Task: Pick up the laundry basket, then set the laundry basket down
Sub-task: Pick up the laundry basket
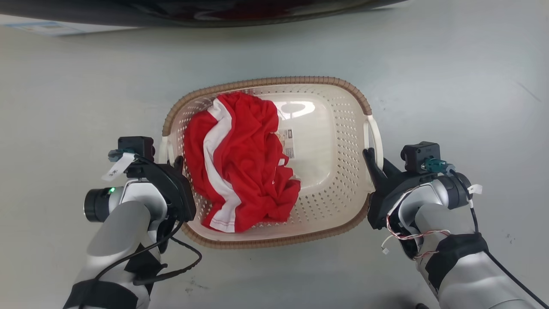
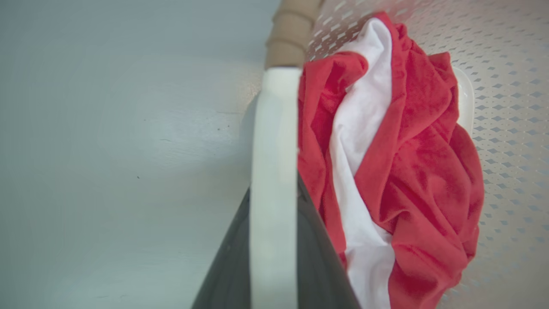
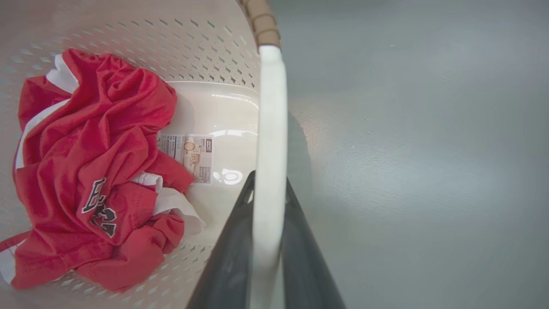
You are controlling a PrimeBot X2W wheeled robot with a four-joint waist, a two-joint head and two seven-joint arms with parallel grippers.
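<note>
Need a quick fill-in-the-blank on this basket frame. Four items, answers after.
1. The garment in the laundry basket is ____ with white stripes.
2. The left gripper and right gripper each have their fingers either side of a white side ____.
3. The basket's woven-look rim is ____.
4. The garment lies nearer the ____ gripper.

Missing words: red; handle; brown; left.

The left forearm (image 1: 116, 240) and right forearm (image 1: 463, 274) reach forward from the near side, well apart. The left gripper (image 1: 178, 163) and right gripper (image 1: 371, 155) angle slightly inward, fingertips pointing far. Each has its two dark fingers closed on a side handle of the laundry basket (image 1: 274, 81).
</note>
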